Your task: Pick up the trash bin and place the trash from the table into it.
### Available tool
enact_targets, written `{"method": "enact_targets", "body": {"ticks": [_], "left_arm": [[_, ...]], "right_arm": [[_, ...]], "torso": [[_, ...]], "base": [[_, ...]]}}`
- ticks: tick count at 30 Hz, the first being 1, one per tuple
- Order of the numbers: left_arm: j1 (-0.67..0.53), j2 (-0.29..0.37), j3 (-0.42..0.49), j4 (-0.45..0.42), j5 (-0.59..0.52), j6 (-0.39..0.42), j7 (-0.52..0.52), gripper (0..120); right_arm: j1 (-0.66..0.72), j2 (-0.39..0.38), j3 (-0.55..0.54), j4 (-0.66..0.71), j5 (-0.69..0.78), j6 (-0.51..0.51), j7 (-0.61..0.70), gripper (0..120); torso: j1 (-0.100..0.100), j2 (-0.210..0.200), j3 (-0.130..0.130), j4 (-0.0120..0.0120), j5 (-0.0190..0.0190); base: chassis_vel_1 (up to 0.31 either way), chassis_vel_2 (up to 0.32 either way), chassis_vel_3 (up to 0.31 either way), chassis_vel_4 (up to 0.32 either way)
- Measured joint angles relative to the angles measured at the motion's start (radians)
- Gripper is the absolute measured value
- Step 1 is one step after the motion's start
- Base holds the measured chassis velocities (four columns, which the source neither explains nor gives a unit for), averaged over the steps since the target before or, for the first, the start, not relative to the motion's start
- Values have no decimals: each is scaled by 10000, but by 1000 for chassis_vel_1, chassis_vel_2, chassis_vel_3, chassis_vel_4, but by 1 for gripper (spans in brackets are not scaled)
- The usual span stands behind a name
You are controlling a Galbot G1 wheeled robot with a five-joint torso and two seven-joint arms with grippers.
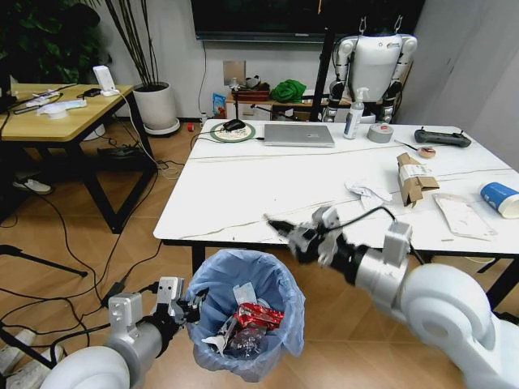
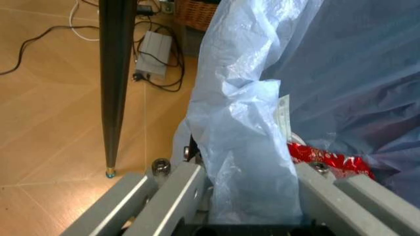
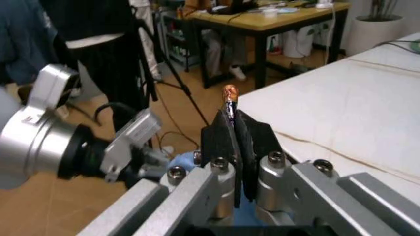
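bin: one trash bin (image 1: 272,285) on floor by table (image 1: 243,194) front edge, red wrappers inside
left gripper (image 1: 185,309): clamped on bin's bagged rim
right gripper (image 1: 302,236): over table front edge, pads pinch a thin dark scrap, hard to identify
table trash: torn box (image 1: 413,177), crumpled paper (image 1: 369,192), blue cup (image 1: 499,198) cut off at edge

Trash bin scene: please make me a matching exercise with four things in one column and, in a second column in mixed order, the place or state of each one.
Things:
1. trash bin
2. blue paper cup
3. left tool
4. right tool

Places or states:
A. shut on a small dark scrap, at the table's near edge
B. lying at the table's right end
C. clamped on the bag-lined rim
D. below the table's near edge, with red wrappers inside

Pairs: 1-D, 2-B, 3-C, 4-A
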Motion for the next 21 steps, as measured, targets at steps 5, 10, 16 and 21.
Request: {"method": "enact_targets", "body": {"ticks": [5, 10, 16, 21], "left_arm": [[-15, 27, 2, 0, -11, 0, -65, 2], [-12, 10, 65, 0, -2, 0, -73, 2], [10, 39, 49, 0, 30, 0, -73, 2], [84, 63, -54, 0, 24, 0, -70, 2]], "right_arm": [[-481, -111, -304, 143, -943, -15, 355, 4], [-755, -163, -580, 170, -1316, -110, 1338, 18], [-829, -691, -344, 323, -987, -231, 2311, 43], [277, -557, 15, 63, 166, -99, 4017, 59]], "torso": [[0, 0, 0, -1, 1], [0, 0, 0, -1, 2], [0, 0, 0, -3, 0], [0, 1, 0, -1, -1]], "base": [[0, 0, 0, 0], [0, 0, 0, 0], [0, 0, 0, 0], [0, 0, 0, 0]]}}
